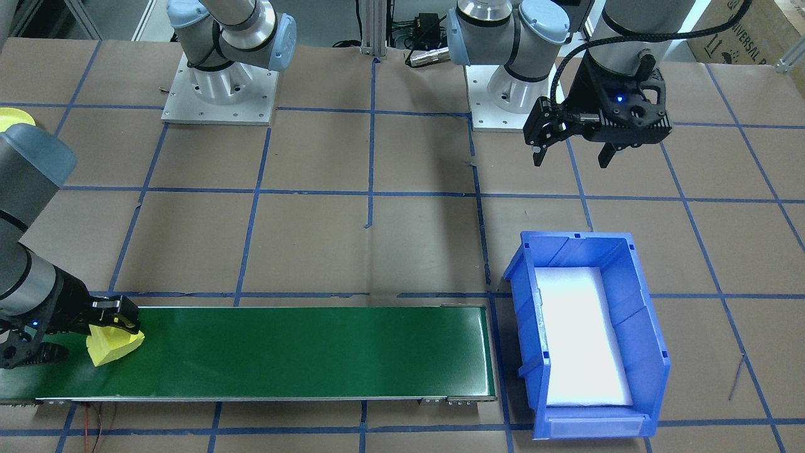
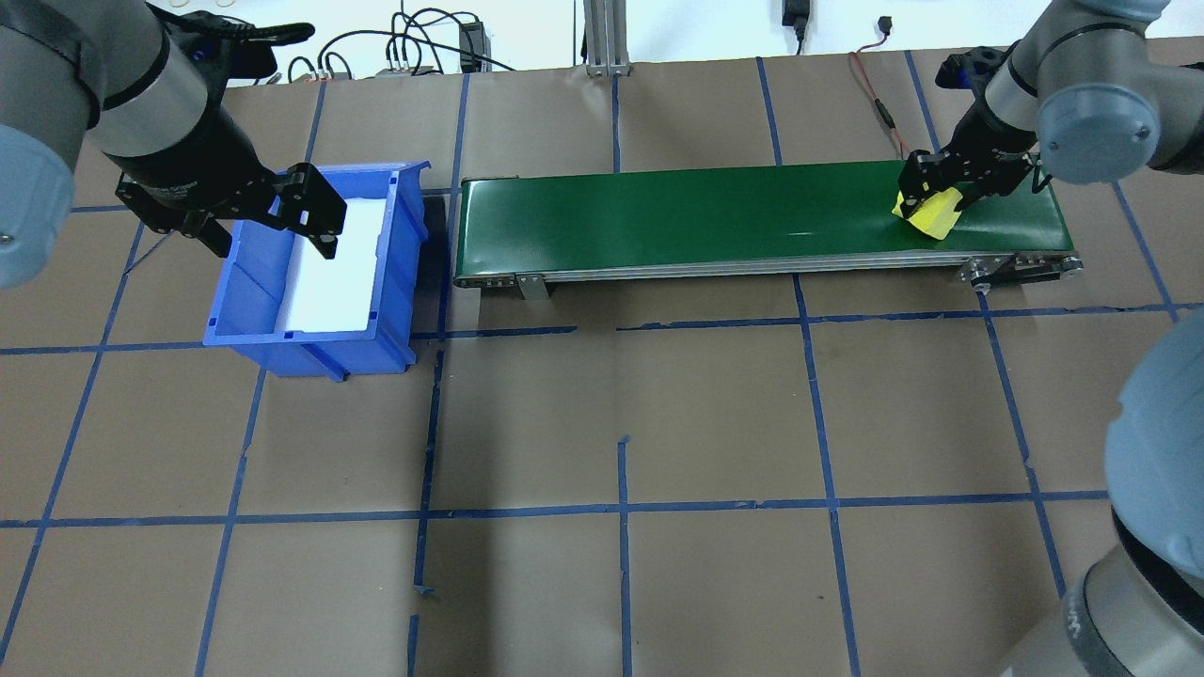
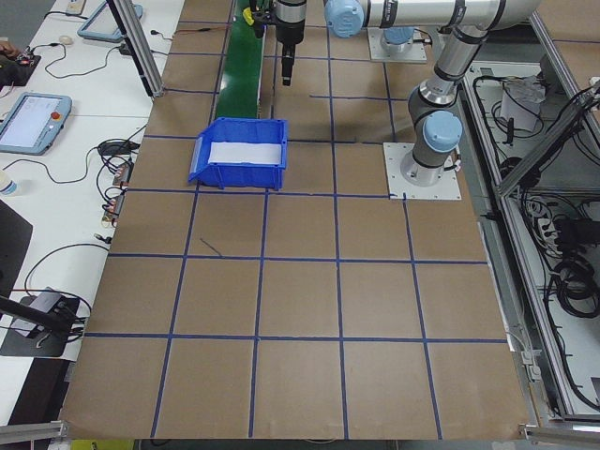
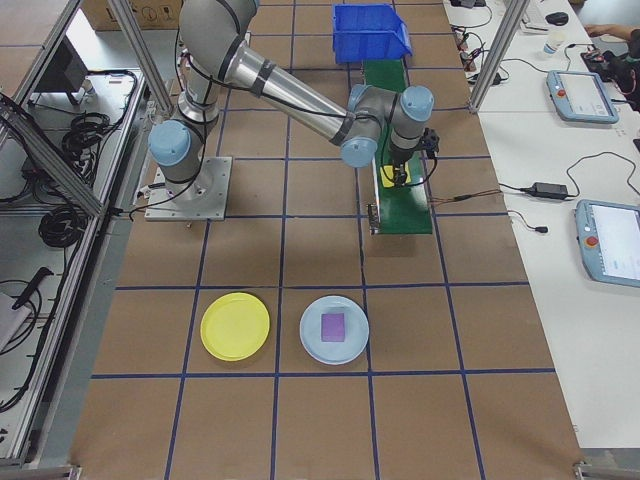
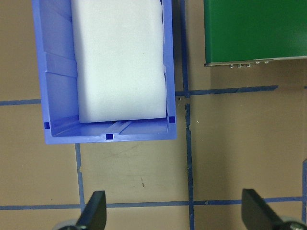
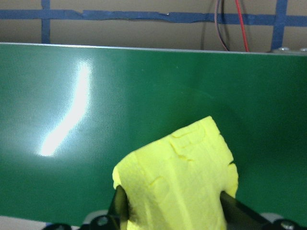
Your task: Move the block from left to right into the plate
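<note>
Start at the left of your overhead view: the left end effector (image 2: 315, 212) hangs beside the blue bin (image 2: 246, 299), its jaws spread wide and holding nothing. A white foam pad (image 2: 339, 268) lines the bin floor. Beyond the bin runs the green conveyor belt (image 2: 715, 216), and at its far right end the right end effector (image 2: 941, 193) is clamped on a yellow foam block (image 2: 929, 214), which sits tilted with a corner low against the belt.

The right wrist camera shows what the overhead cannot: the block's (image 6: 178, 179) rough, cracked surface squeezed between two dark fingers (image 6: 120, 206), with glare streaking the belt (image 6: 144, 100) behind it. The left wrist camera shows two fingertips (image 5: 95, 213) well apart above bare brown paper, the bin (image 5: 57, 96) just ahead of them.

Only the right side view gives you the whole yellow plate (image 4: 235, 326), lying on the tabletop (image 4: 300, 420) well away from the belt and bearing nothing. Just beside it sits a pale blue plate (image 4: 312, 345) carrying a purple block (image 4: 333, 326).

The tabletop is covered in brown paper gridded with blue tape. Side benches hold teach pendants (image 4: 580, 95), cables and power bricks; a red wire (image 2: 879, 103) trails behind the conveyor.
</note>
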### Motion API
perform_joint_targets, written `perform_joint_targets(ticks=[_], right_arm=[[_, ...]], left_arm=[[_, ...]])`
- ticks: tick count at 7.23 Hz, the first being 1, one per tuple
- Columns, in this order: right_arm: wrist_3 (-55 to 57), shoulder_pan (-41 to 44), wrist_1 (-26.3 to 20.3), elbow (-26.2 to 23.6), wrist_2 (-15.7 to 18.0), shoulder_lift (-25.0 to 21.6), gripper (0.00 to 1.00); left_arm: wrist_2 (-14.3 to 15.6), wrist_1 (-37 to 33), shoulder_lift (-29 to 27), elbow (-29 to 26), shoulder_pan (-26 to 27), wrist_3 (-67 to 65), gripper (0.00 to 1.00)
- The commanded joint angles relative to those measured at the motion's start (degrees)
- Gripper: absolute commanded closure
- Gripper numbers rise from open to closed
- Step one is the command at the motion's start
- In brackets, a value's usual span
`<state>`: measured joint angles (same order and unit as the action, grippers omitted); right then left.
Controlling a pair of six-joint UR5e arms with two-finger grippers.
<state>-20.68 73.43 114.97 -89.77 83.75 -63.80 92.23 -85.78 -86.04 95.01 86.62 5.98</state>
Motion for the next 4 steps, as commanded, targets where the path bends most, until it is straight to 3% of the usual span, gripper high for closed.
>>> perform_joint_targets(ticks=[1,4], right_arm=[[-0.42,-0.04,-0.10,0.30,1.33,-0.97,0.97],[-3.30,-3.18,-1.67,1.01,3.25,-4.05,0.97]], left_arm=[[-0.03,0.00,0.00,0.00,-0.05,0.00,0.00],[-0.03,0.00,0.00,-0.09,0.04,0.00,0.00]])
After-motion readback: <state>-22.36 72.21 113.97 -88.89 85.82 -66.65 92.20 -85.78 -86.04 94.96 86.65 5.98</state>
